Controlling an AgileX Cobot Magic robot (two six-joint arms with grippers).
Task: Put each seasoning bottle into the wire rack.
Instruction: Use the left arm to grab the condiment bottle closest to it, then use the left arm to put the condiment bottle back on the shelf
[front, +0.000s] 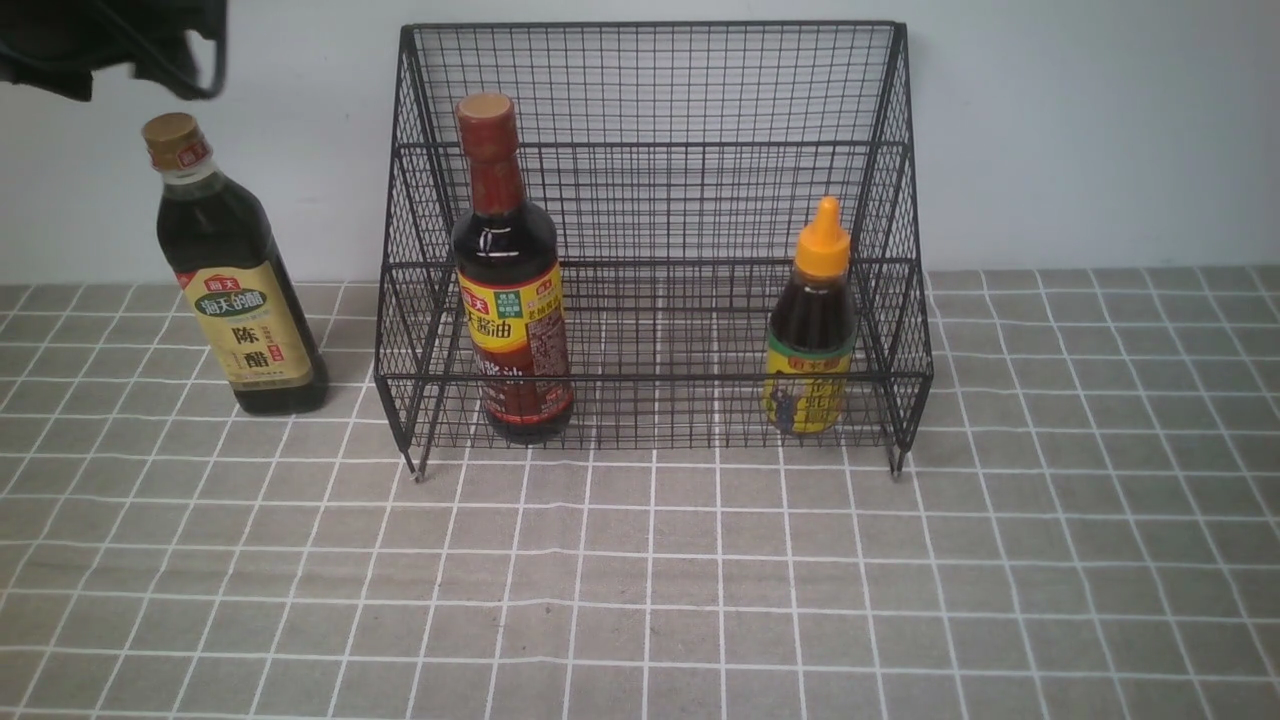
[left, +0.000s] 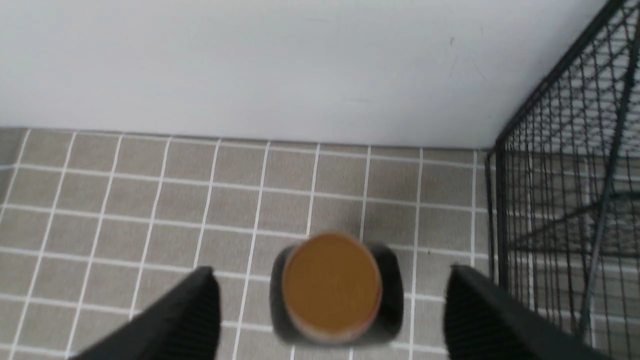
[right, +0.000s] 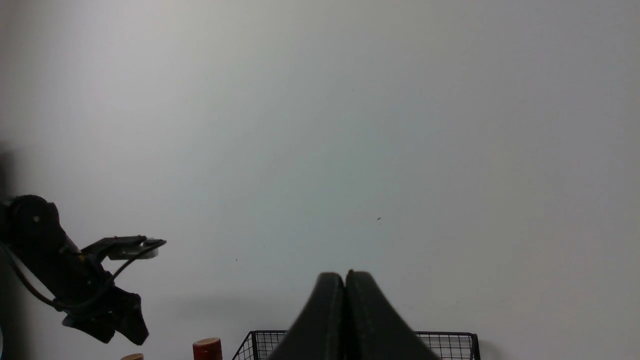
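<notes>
Hovering straight above the gold-cap bottle, the left pincer gapes wide and empty, fingers flanking the cap without touching. Bottle stands on the counter, long axis vertical, just left of the wire rack, outside it. Red-neck bottle and orange-nozzle bottle sit in the lower tier. Right pincer is pressed shut, empty, raised high, well back from the rack. Left arm is clearly nearer.
</notes>
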